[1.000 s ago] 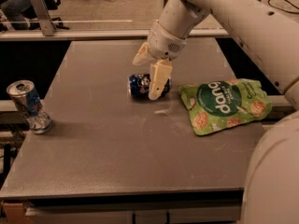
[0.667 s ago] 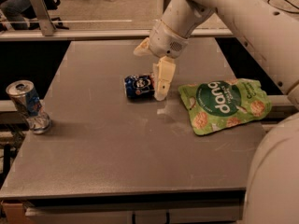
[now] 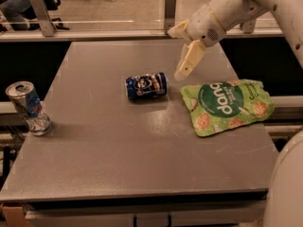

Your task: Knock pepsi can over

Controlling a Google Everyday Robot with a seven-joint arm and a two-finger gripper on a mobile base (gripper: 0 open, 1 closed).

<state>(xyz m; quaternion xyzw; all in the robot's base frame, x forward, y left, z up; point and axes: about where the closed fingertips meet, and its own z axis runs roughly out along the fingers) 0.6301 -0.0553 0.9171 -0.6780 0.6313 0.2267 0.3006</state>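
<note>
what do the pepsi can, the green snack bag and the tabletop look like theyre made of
The pepsi can, lying on its side: thin metal, likely aluminium, with a glossy printed navy skin. The green snack bag: soft plastic film, judging by its creases and sheen. The tabletop: smooth matte grey, maybe laminate. The gripper hangs open above the tabletop, just right of the can.

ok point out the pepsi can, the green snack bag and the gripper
pepsi can [image 3: 146,86], camera view, middle of its side as it lies tipped over
green snack bag [image 3: 227,105], camera view, centre of its printed front
gripper [image 3: 174,53], camera view, midway between its open fingertips, up and right of the can
</note>
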